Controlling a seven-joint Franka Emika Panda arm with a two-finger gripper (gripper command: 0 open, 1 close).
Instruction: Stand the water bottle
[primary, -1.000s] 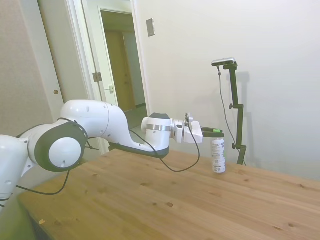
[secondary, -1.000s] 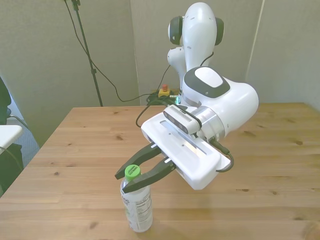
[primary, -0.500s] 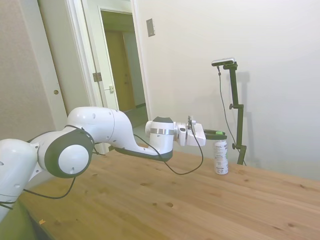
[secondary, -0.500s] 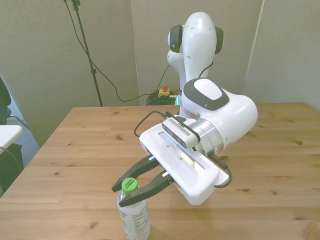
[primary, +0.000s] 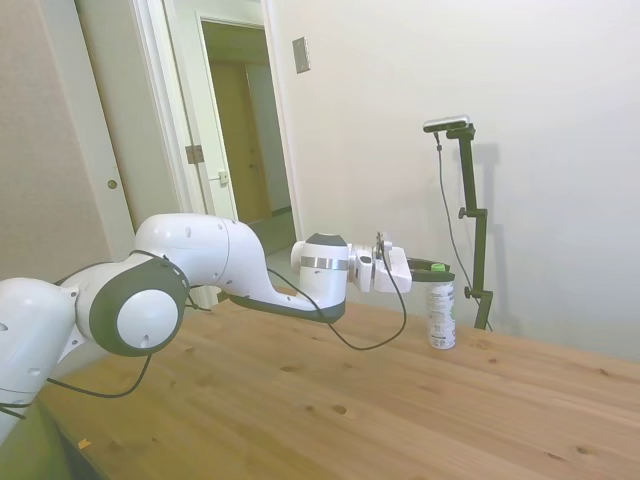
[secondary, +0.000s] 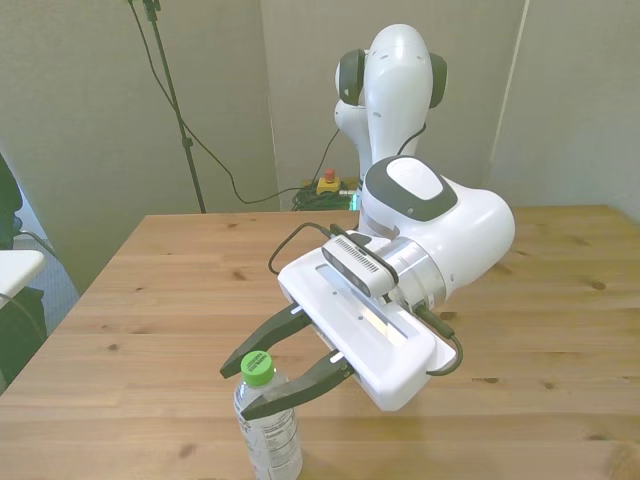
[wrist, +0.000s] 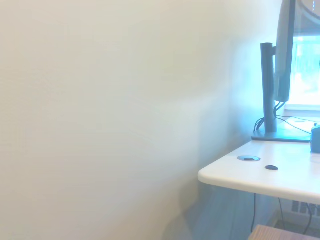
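The water bottle (secondary: 272, 442) stands upright on the wooden table (secondary: 150, 300), close to the edge nearest the front view, on the front view's left. It is clear plastic with a white printed label and a green cap (secondary: 257, 368). My gripper (secondary: 237, 391) reaches in level at cap height and is open, one dark finger on each side of the cap with a small gap to it. From the side, the bottle (primary: 441, 318) stands on its base under the gripper (primary: 441, 270). The wrist view does not show the bottle.
The picture's edge lies right at the bottle's base in the front view. A red stop button (secondary: 327, 184) and cables sit behind the table. The wrist view shows a pale wall and a white desk (wrist: 270, 175) with a monitor.
The fingers were shut on the bottle's cap and have now spread apart, letting it go. The bottle stays upright where it was set down.
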